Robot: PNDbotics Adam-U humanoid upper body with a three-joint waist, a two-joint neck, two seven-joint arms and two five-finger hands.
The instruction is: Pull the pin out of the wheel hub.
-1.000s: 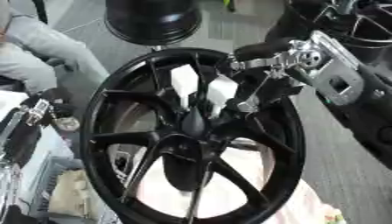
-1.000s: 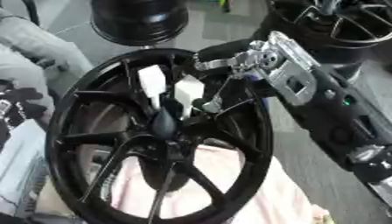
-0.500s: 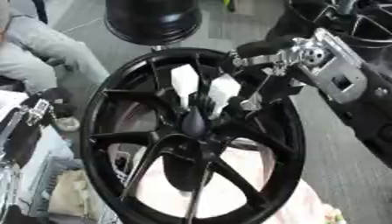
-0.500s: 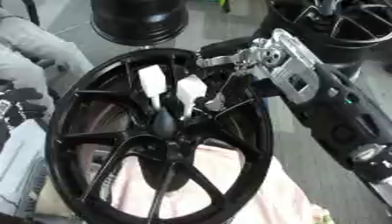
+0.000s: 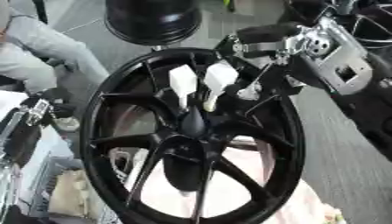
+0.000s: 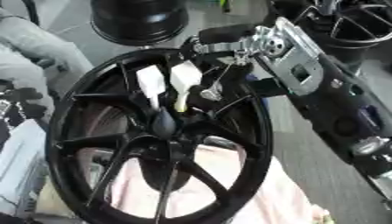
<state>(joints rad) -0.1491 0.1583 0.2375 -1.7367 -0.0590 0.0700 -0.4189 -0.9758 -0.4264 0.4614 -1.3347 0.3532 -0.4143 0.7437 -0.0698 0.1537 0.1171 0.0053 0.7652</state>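
Hub (image 5: 193, 127) sits mid-frame, two white pieces (image 5: 183, 83) standing side by side just above its centre. Right hand (image 6: 218, 89) reaches over the rim — fingers curled beside the right one (image 5: 218, 78); whether pinching, unclear.

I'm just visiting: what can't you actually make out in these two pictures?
- Right hand: its black fingers merge with the dark wheel, so its grip is unreadable in both views.
- Two white pieces above the hub: whether one or both are pins is unclear; blurred.
- Left hand: cut off by the left edge, if there at all.
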